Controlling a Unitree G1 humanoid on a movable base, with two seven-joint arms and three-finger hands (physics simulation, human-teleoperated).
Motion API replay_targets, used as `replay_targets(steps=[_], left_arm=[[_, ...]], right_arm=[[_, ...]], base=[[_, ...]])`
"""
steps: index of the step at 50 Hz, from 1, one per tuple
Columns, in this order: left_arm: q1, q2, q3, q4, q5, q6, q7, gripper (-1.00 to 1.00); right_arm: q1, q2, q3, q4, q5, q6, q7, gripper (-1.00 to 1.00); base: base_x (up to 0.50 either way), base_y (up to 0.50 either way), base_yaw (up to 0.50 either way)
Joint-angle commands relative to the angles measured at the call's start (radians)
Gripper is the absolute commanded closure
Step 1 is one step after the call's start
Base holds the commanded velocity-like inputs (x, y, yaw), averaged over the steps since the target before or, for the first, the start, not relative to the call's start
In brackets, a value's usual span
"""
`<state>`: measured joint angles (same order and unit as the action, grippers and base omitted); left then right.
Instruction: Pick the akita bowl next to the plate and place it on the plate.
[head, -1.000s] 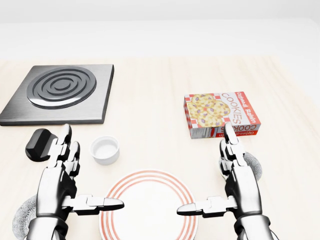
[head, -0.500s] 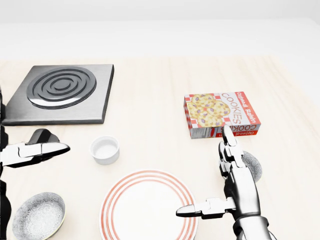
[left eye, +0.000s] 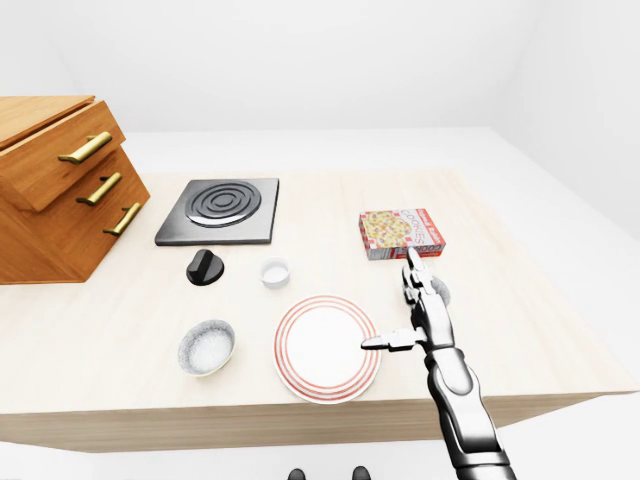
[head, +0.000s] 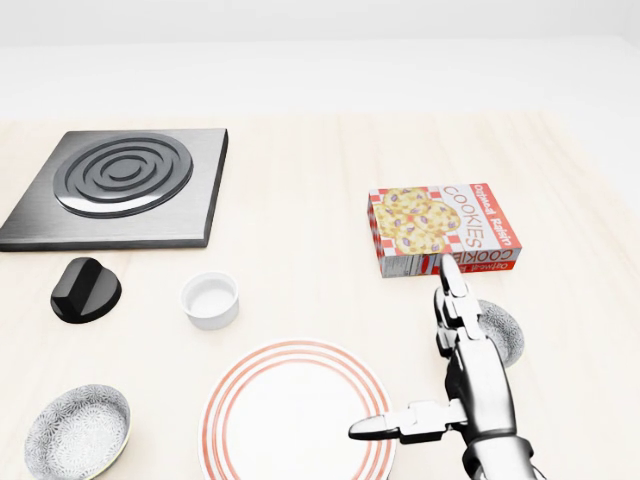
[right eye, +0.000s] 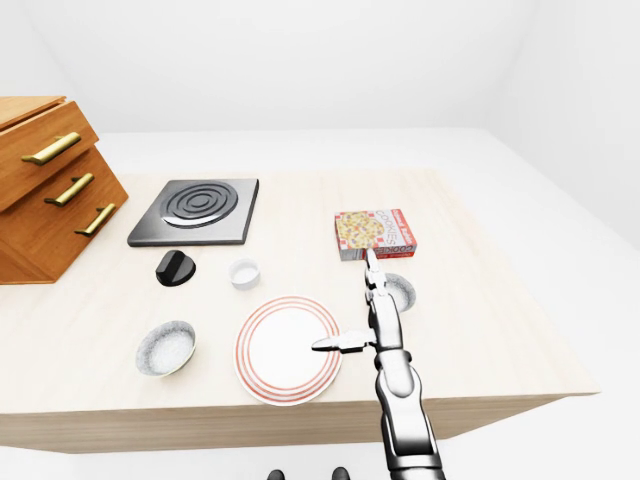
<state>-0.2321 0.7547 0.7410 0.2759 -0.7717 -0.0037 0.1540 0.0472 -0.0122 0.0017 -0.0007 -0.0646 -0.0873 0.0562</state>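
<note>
A white plate with red rings (head: 290, 420) lies at the bottom middle of the head view. One grey speckled akita bowl (head: 77, 432) sits to its left at the bottom left. A second speckled bowl (head: 503, 330) sits to the plate's right, partly hidden behind my right hand (head: 410, 355). That hand is open, with fingers stretched upward and the thumb pointing left over the plate's rim; it holds nothing. It stands between the plate and the right-hand bowl. My left hand shows in no view.
A small white ramekin (head: 210, 299) and a black knob (head: 85, 288) sit above the plate's left side. A dark stove plate (head: 120, 185) lies at the upper left, a cookie box (head: 443, 228) at the upper right. Wooden drawers (left eye: 55, 185) stand at the table's left.
My left hand has drawn away to the left and out of the head view, uncovering the left bowl and the black knob. The right hand has barely shifted.
</note>
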Motion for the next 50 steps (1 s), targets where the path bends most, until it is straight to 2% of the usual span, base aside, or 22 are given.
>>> replay_targets(steps=[1, 15, 23, 38, 50], left_arm=[[0.045, 0.25, 0.148, 0.463, -0.308, -0.084, 0.017, -1.0], [0.048, 0.286, 0.112, 0.592, -0.367, -0.084, -0.04, -1.0], [0.033, 0.308, 0.058, 0.719, -0.414, -0.084, -0.088, -1.0], [0.02, 0.307, 0.01, 0.771, -0.431, -0.084, -0.105, -1.0], [0.029, 0.305, 0.003, 0.756, -0.444, -0.084, -0.098, -1.0]], right_arm=[[0.007, 0.001, 0.006, 0.002, -0.012, 0.0, -0.002, -1.0], [0.014, 0.002, 0.009, -0.002, -0.017, 0.0, -0.003, -1.0], [0.013, 0.002, 0.01, 0.002, -0.018, 0.0, -0.001, -1.0], [0.011, 0.002, 0.009, 0.008, -0.016, 0.0, 0.002, -1.0], [0.011, 0.002, 0.009, 0.004, -0.018, 0.0, 0.0, -1.0]], base=[[0.0, 0.0, 0.0], [0.0, 0.0, 0.0], [0.0, 0.0, 0.0], [0.0, 0.0, 0.0], [0.0, 0.0, 0.0]])
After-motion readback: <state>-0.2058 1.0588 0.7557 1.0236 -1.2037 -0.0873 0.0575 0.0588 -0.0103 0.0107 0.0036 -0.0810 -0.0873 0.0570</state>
